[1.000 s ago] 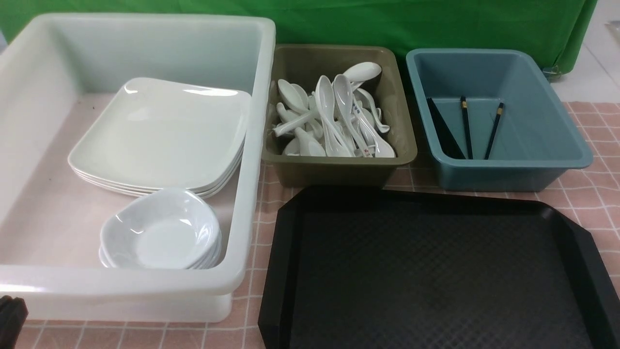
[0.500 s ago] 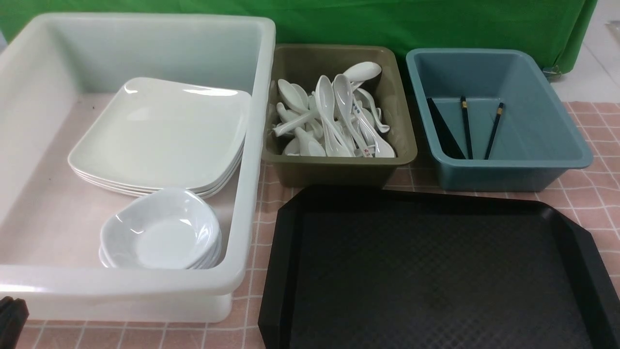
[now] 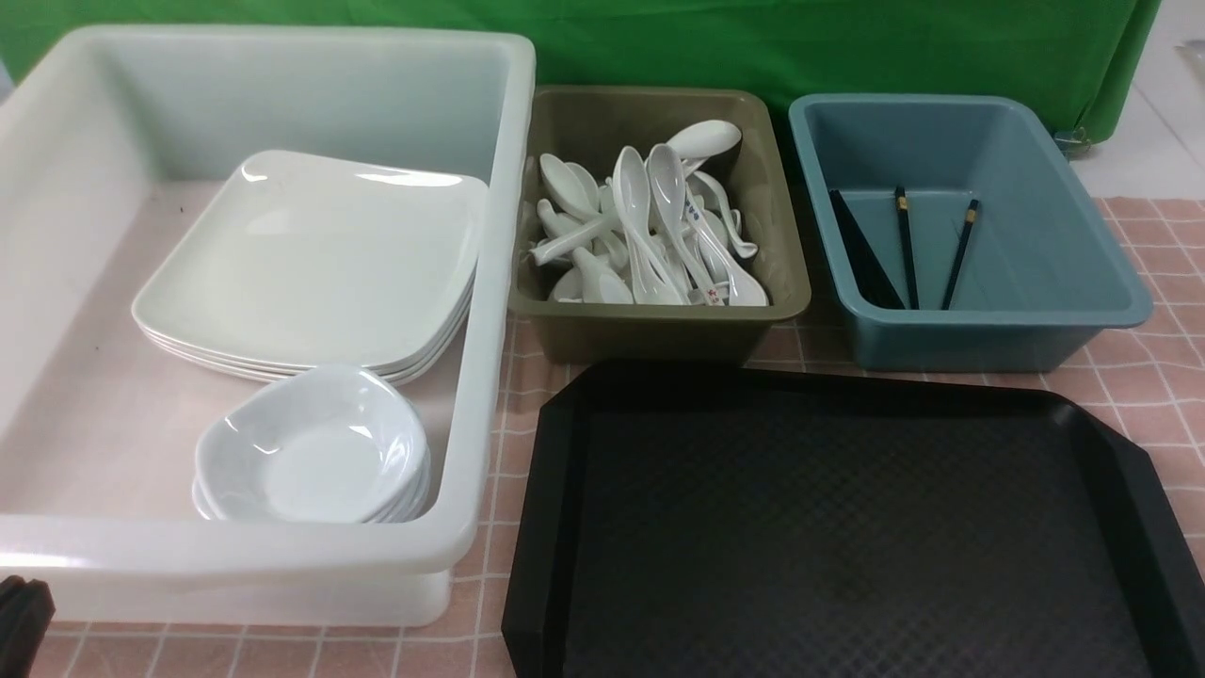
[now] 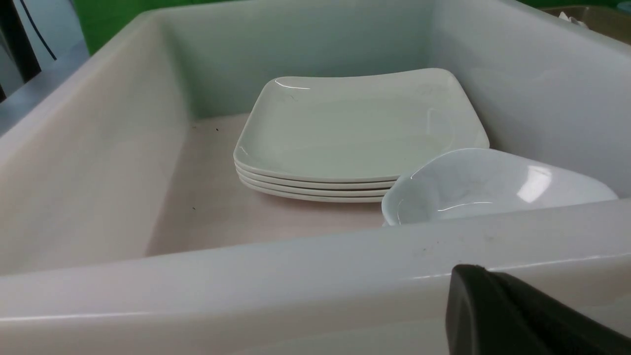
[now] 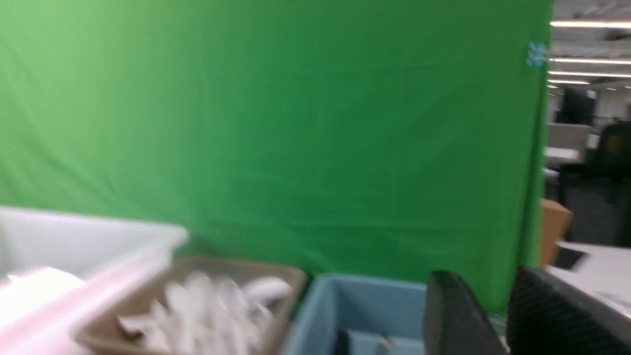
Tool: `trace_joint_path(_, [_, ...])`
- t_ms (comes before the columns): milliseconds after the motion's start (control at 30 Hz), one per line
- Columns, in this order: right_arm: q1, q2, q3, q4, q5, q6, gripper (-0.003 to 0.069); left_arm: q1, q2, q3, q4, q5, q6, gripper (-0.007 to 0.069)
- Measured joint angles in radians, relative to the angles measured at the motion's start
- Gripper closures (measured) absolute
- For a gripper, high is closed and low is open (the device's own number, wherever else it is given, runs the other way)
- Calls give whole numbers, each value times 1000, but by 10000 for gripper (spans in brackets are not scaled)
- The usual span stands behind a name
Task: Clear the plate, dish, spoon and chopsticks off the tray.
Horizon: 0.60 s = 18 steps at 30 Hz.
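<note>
Nothing is left on the tray (image 3: pixel 847 527). We see bare patterned black across all of it that shows, so we judge the clearing done and find no target for either arm there.

The white tub (image 3: pixel 282 556) stands just left of the tray, on the left arm's side. Inside it, the plate (image 3: pixel 311 264) tops a stack toward the far wall. The dish (image 3: pixel 320 452) tops a smaller stack near the front wall.

Beyond the tray's far edge, the olive bin (image 3: pixel 659 315) holds the spoon (image 3: pixel 650 226) among a heap of others. The blue bin (image 3: pixel 988 320) beside it, on the right arm's side, holds the chopsticks (image 3: pixel 908 250). Their long axis runs near to far, spread slightly apart.

The left claw (image 4: pixel 473 296) sits low outside the tub's near wall, with the plates ahead of it over the rim. It is closed and empty.

The right claw (image 5: pixel 488 296) is out of the front view. Its own camera is blurred and looks over the blue bin. The fingers (image 5: pixel 458 315) stand a narrow gap apart with nothing between them.

We judge that any coming move is a retreat, not a pick.
</note>
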<state>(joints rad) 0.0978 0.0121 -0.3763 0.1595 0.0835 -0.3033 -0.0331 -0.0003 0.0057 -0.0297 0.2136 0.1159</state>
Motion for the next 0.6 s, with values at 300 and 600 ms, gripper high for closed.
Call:
trace_joint_path(300, [-152,2,301,-4,35,-58,418,0,0,0,1,0,4,620])
trace_joint_path(600, [-150,2,364,-18,112,-20,418,0,0,1,6,0,7,620])
